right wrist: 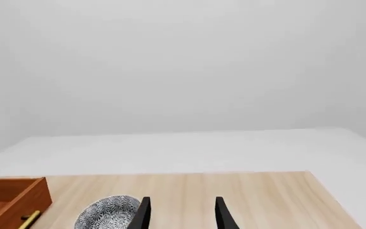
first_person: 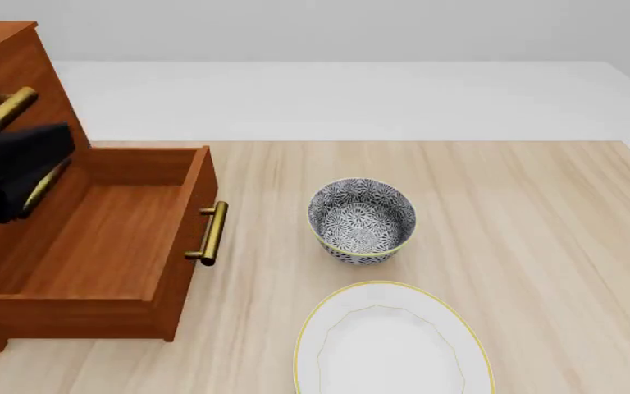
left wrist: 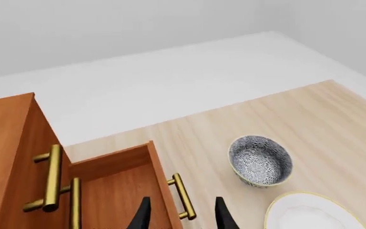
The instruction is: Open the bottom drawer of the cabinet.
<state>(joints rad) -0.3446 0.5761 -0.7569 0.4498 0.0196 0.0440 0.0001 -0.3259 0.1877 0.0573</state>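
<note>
Left gripper: fingers spread apart, nothing held, off to the left of the brass handle in the front view.
Right gripper: likewise apart, empty, raised clear of the table.
Bottom drawer: at 9 o'clock in the front view, pulled well out of the cabinet.
Progress: the opening is judged essentially done; only withdrawal is left.
Orientation: drawer front faced toward 3 o'clock; handle's long axis run 12-to-6.
</note>
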